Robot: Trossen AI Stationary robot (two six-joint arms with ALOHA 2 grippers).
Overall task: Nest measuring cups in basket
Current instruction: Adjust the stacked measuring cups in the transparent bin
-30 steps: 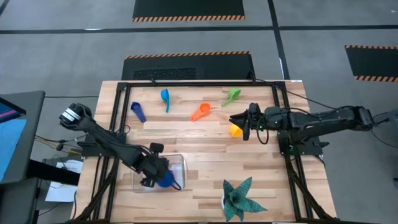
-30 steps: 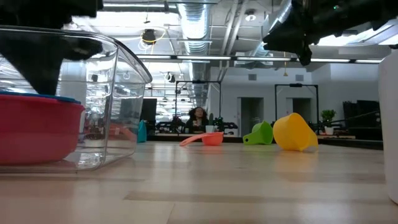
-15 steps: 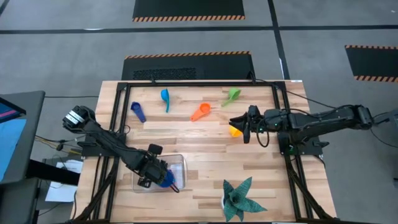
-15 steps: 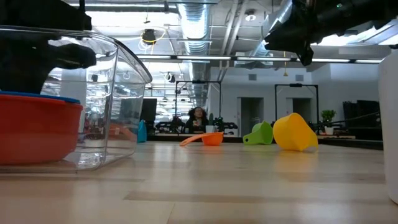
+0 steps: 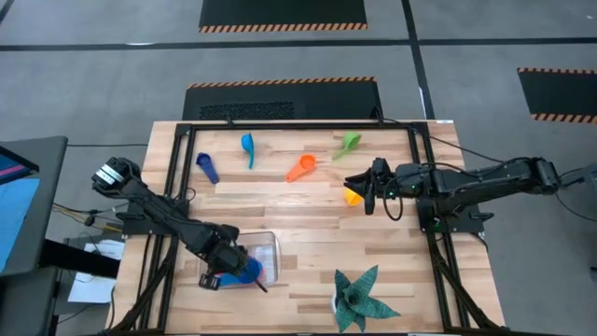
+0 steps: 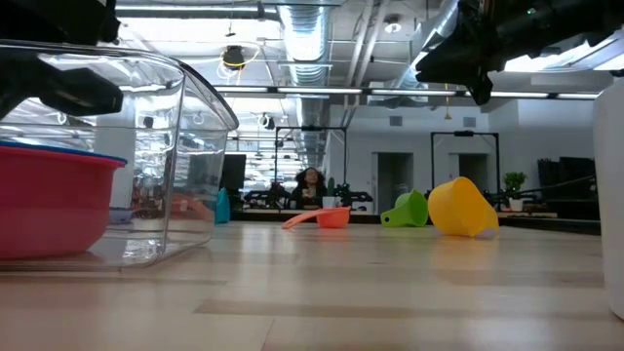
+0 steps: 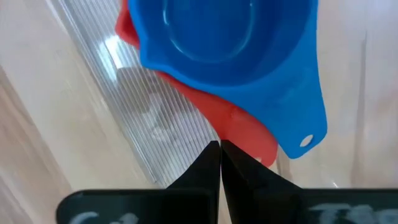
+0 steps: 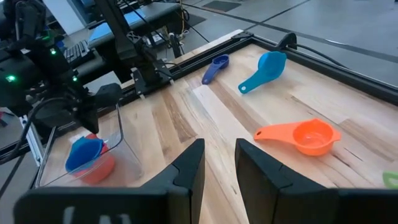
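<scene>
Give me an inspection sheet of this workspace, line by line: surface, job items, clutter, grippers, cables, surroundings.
Surface: wooden table, black frame.
Job's things: basket holds blue cup nested in red cup; dark blue cup, light blue cup, orange cup, green cup, yellow cup on the table.
Clutter: green star-shaped plant.
Grippers: left gripper shut, above basket; right gripper open, by yellow cup.
Cables: loose wires off the left edge.
Surroundings: a person far behind.

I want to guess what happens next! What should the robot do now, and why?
Probably lower the right gripper onto the yellow cup: it hangs well above it with fingers open. The blue cup already sits in the red cup in the basket.
</scene>
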